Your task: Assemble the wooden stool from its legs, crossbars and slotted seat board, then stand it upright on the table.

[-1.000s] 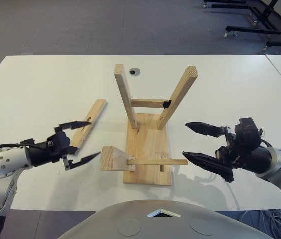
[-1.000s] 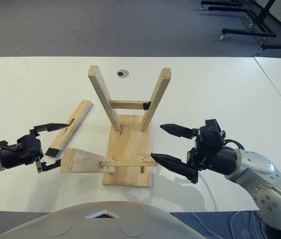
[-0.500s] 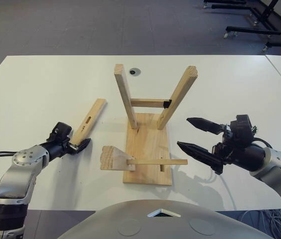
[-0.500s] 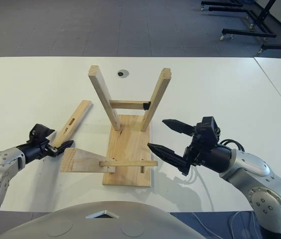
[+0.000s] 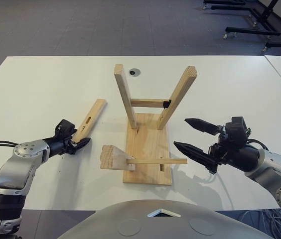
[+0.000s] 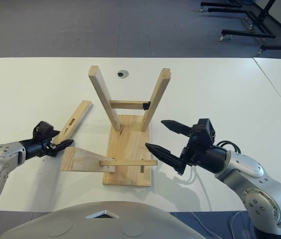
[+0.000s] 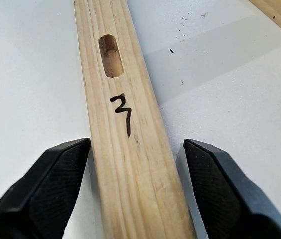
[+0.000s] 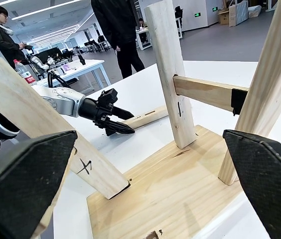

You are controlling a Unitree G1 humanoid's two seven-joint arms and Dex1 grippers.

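Left gripper (image 7: 134, 147): the fingers (image 7: 56, 189) are spread, one on each side of the loose leg (image 7: 125, 164), just beside its edges and not yet pressed on.
Right gripper (image 5: 182, 133): the fingers are held wide apart with nothing between them, right of centre in the left eye view, just beside the seat board (image 5: 148, 142).
Loose leg: it is laid flat on the table (image 5: 41, 84), slanting from left of centre down to the lower left.
Stool so far: standing legs (image 5: 124, 94) and a crossbar (image 5: 148, 103) are set on the board's upper end. A third standing leg (image 5: 113, 158) with a thin crossbar (image 5: 160, 161) is set on its lower end.
Risk, left: if the fingers are closed off-centre, the loose leg is likely to be swivelled or slid rather than gripped.
Risk, right: the thin crossbar's end is near the lower finger, so a nudge could shift the third leg and its crossbar or tip the other standing legs.
Room: bare table is left open at far left and upper right. The table's near edge is close below both grippers.
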